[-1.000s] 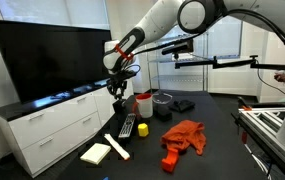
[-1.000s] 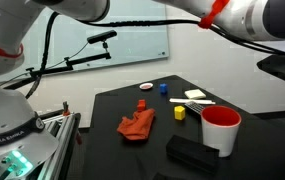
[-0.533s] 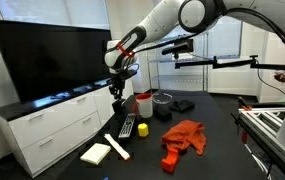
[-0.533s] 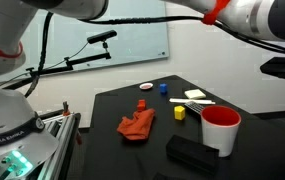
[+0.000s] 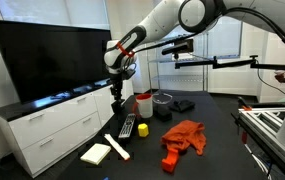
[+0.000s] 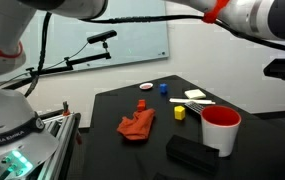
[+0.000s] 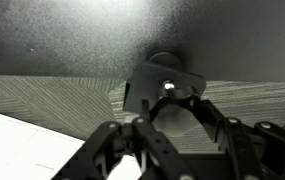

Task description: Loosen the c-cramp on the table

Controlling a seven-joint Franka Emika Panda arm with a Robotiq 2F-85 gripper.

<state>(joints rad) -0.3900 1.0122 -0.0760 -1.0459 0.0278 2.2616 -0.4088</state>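
The c-clamp is a dark bracket with a shiny screw end. It shows best in the wrist view, at the edge of the dark table top, above grey carpet. My gripper points straight down at it, and its two fingers converge on the clamp's screw part and look closed on it. In an exterior view the gripper hangs at the table's far edge beside the red cup; the clamp itself is hard to make out there.
On the black table lie a red cloth, a remote, a white sponge and a grey cup. A large black monitor stands on white cabinets beside the arm. A black box lies near the red cup.
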